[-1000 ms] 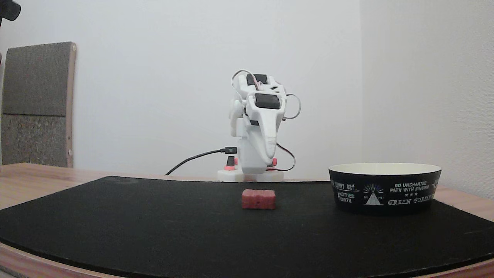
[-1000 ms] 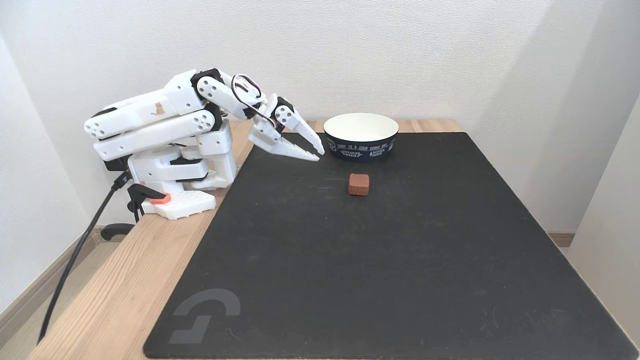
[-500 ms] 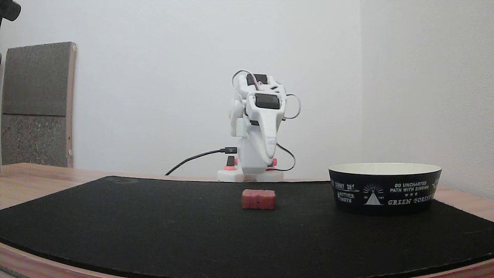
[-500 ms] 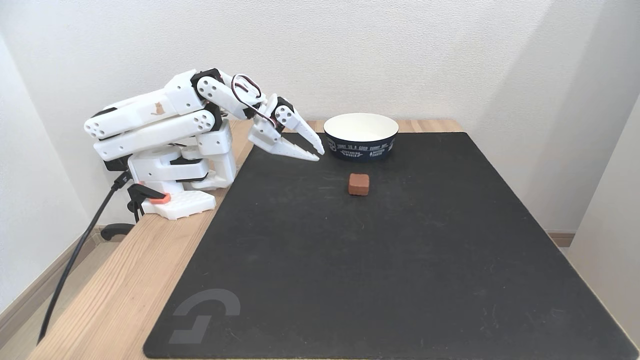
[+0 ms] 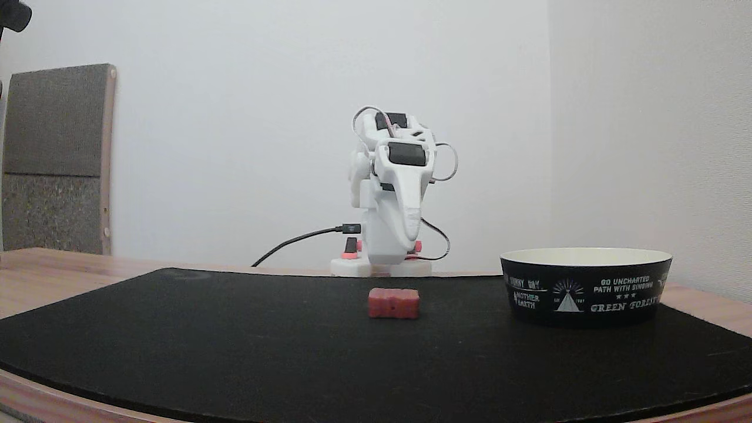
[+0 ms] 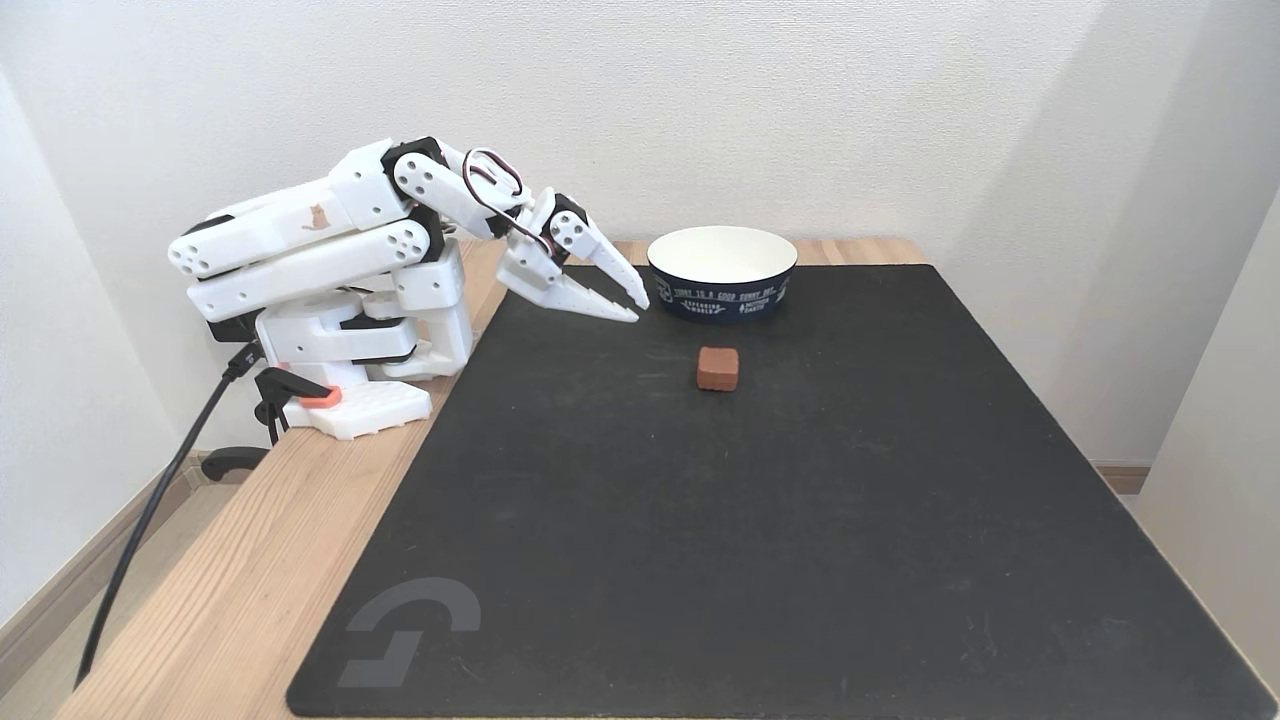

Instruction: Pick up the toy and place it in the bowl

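from my seat, the tool is held out forward, away from the arm's base, with its two fingers parted a little and nothing between them. the toy lies out ahead of the tips and slightly toward the camera side in the high fixed view, apart from them, flat on the black mat. in the low fixed view the toy shows its long side to me, so i judge its long axis runs across the tool's line of reach; a reach forward and down should straddle its short width. the bowl sits just beyond the tips, close beside them, empty. under the mat is a wooden tabletop, and pale walls close it in.
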